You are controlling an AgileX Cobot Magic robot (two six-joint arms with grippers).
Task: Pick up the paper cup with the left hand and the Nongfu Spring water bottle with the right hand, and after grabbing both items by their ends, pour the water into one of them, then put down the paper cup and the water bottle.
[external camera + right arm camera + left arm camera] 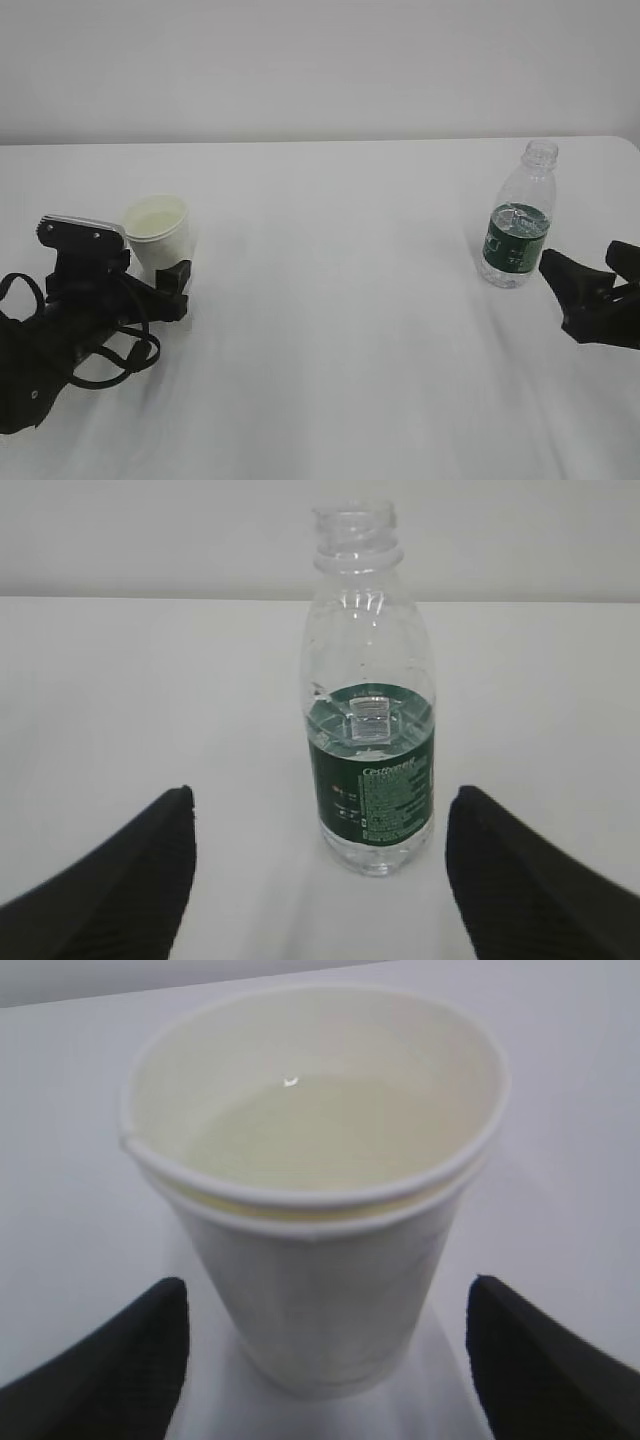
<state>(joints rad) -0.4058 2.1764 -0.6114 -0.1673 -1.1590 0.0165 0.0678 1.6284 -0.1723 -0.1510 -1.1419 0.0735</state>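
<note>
The paper cup [158, 232] stands upright on the table at the left, white with a cream inside. In the left wrist view the paper cup [315, 1230] shows a double rim and holds the water [300, 1130]. My left gripper [155, 276] is open around the cup's base, and in that view the left gripper [327, 1295] has a gap on each side of the cup. The Nongfu Spring water bottle [517, 225] stands uncapped at the right, with some water left in it. My right gripper [590, 266] is open just short of the bottle [372, 770]; the right gripper [320, 805] holds nothing.
A white table [340, 330] runs back to a pale wall [320, 60]. Its far right corner [628, 142] lies just behind the bottle. Black cables [120, 365] loop from the left arm at the near left.
</note>
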